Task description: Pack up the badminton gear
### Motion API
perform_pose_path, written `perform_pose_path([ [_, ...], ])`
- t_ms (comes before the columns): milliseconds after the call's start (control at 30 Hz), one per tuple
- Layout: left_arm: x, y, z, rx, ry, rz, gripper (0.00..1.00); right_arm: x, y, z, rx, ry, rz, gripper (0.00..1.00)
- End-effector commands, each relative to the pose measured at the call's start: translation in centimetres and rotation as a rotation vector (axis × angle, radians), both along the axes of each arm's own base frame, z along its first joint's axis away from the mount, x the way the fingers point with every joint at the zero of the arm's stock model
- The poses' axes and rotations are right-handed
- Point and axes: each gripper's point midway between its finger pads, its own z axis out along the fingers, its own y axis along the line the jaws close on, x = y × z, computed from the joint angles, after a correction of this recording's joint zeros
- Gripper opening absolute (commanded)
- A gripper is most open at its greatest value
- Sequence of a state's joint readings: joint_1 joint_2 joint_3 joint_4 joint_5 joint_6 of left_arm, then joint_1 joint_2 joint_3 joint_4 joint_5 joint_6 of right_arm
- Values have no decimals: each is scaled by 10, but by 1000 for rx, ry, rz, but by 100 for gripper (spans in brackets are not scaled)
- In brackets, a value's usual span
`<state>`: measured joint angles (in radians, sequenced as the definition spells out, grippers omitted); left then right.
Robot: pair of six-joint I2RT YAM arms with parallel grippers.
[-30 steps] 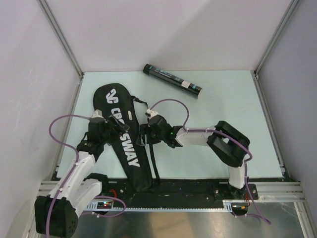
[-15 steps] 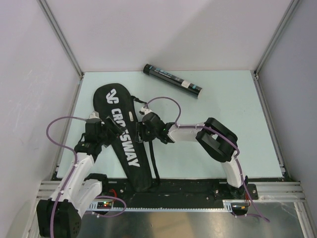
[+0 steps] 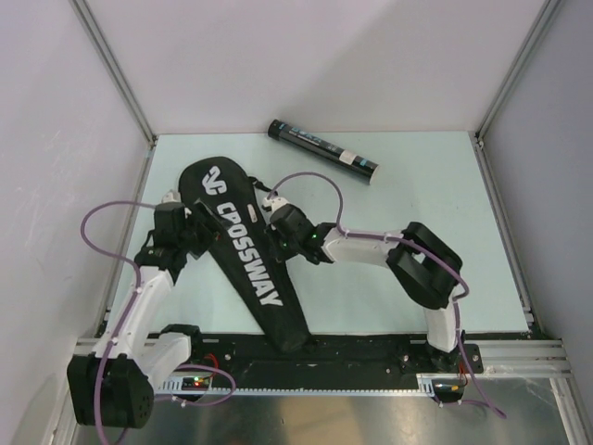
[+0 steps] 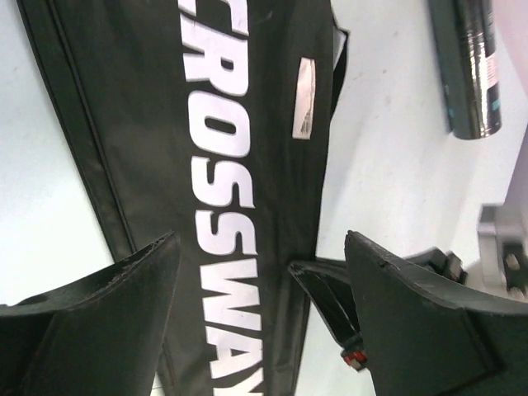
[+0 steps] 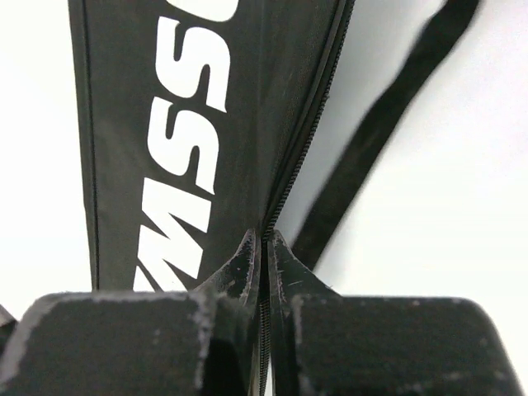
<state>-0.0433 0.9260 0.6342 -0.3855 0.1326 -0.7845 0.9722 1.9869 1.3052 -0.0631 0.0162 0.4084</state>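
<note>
Two grippers attend the bag [image 3: 250, 273], which lies diagonally on the counter [image 3: 445, 185], narrow end nearest the arm bases. Right gripper [image 5: 262, 241]: jaws pinched together on the bag's zip seam, strap [image 5: 371, 140] alongside. Left gripper [image 4: 260, 239]: spread wide above the lettering, holding nothing. The bag is judged soft, light and prone to slide or fold; the seam edge is a fair hold. Tube [image 3: 322, 150] lies well beyond, toward the far wall. Since a second ago the right jaws have closed and the bag's narrow end has swung rightward.

Left arm [image 3: 144, 297] and right arm [image 3: 361, 248] are white tubes with bulky black joints, each trailing 1 looping purple cable [image 3: 313, 174].
</note>
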Motion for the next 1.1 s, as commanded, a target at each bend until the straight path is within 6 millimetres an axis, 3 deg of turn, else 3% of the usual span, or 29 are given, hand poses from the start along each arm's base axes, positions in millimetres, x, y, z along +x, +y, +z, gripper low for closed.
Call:
perform_pose_path([
  [0, 28, 2, 36, 19, -63, -16, 83, 20, -45, 50, -174, -240, 37, 0],
  [100, 46, 20, 47, 95, -77, 57, 82, 30, -64, 65, -287, -383, 49, 0],
  [367, 85, 44, 86, 148, -110, 191, 82, 58, -116, 115, -574, -670, -14, 0],
  [533, 102, 60, 98, 137, -102, 250, 82, 49, -124, 140, -680, -833, -25, 0],
  [633, 106, 70, 103, 159, -99, 275, 83, 25, -119, 129, -715, -882, -6, 0],
  [867, 101, 87, 96, 160, -25, 347, 82, -47, -105, 57, -744, -822, 51, 0],
  [1067, 93, 84, 87, 120, 17, 343, 83, -95, -89, 23, -766, -844, 129, 0],
])
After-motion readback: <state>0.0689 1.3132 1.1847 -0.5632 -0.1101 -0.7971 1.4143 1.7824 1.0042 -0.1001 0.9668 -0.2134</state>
